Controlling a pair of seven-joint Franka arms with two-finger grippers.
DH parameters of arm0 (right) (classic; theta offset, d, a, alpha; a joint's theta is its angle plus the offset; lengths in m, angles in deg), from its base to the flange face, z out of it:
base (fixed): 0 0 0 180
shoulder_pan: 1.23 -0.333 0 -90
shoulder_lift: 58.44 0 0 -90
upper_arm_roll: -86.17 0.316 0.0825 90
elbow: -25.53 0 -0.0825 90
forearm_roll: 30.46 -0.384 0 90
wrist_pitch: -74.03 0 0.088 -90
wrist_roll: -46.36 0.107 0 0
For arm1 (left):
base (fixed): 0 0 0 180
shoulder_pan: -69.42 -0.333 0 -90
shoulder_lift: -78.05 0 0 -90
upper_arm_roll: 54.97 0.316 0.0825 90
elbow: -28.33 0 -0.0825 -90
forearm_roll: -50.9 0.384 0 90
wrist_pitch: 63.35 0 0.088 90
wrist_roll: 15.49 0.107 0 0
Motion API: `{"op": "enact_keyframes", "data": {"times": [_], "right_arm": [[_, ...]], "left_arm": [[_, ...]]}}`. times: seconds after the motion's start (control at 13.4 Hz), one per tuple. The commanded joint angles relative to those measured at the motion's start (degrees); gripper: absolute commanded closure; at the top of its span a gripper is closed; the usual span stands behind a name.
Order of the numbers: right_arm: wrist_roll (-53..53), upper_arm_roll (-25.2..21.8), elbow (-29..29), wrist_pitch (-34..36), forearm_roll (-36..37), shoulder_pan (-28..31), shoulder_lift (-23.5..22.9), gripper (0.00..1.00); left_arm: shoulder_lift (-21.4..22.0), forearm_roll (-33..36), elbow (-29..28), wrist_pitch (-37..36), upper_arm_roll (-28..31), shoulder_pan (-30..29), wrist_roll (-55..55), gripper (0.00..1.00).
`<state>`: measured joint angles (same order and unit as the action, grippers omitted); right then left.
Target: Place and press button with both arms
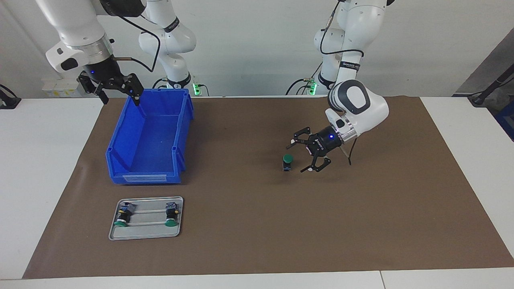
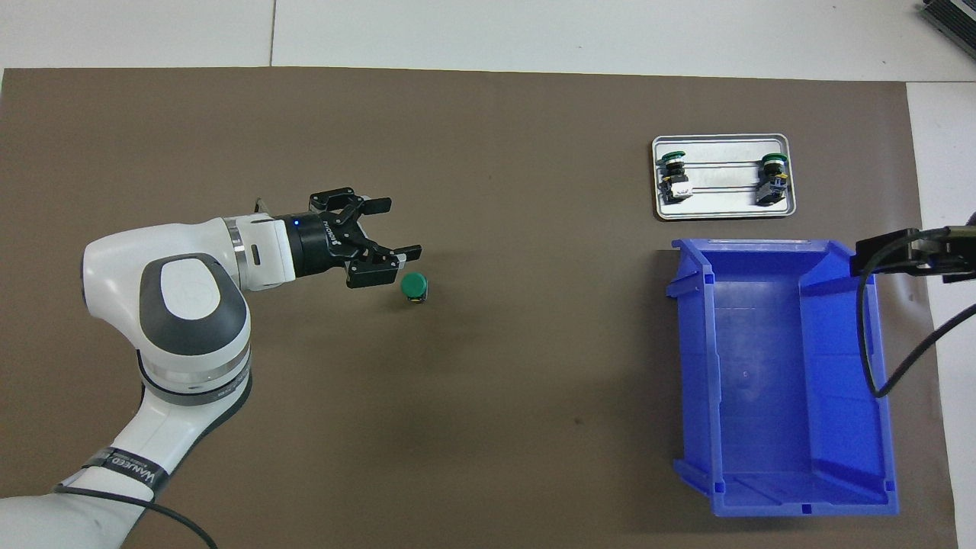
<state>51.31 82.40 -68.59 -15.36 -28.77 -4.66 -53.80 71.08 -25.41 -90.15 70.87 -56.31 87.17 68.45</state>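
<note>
**Watch out: the little button can tip over**

The button (image 1: 287, 162) is small and stands upright on its dark end, with its round green cap on top. That makes it easy to knock down. If you push it from the side, or press a bit off the middle of the cap, it could fall or slide on the brown mat (image 1: 257, 224). It stands on the mat near the middle of the worktop (image 1: 40, 168), toward the left arm's end.

The button has a flat green cap, a black round body and a dark block at the bottom.

The left gripper (image 1: 302, 156) is well above the mat and tilted on its side, near the button. Its fingers are spread wide and hold nothing. The fingertips are well above the cap, but a wrong move on the way down could bump it.

The right gripper (image 1: 119, 90) waits up in the air over the edge of the blue bin (image 1: 149, 140). Its fingers are spread too and hold nothing. If you bring it over too fast, the two arms could hit each other above the button.

A grey tray (image 1: 146, 233) with two more buttons (image 1: 145, 214) lies farther from the robots than the bin.
</note>
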Motion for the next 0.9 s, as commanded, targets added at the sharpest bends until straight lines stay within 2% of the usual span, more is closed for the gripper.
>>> {"op": "enact_keyframes", "data": {"times": [0.0,0.3,0.52,0.67,0.82], "right_arm": [[0.0,0.2,-1.0,0.4,-0.1,0.2,1.2,0.00],[0.0,0.2,-1.0,0.4,-0.1,0.2,1.2,0.00],[0.0,0.2,-1.0,0.4,-0.1,0.2,1.2,0.00],[0.0,0.2,-1.0,0.4,-0.1,0.2,1.2,0.00],[0.0,0.2,-1.0,0.4,-0.1,0.2,1.2,0.00]], "left_arm": [[3.9,15.7,-0.1,1.2,0.6,0.9,-18.8,0.01],[6.4,31.4,-0.2,-2.5,0.8,0.4,-39.5,0.01],[8.4,49.0,0.2,-4.5,0.7,0.7,-59.9,0.01],[8.3,59.8,4.6,-11.2,0.5,0.9,-68.0,0.01],[7.7,65.0,10.2,-19.8,0.5,0.5,-69.4,0.00]]}}
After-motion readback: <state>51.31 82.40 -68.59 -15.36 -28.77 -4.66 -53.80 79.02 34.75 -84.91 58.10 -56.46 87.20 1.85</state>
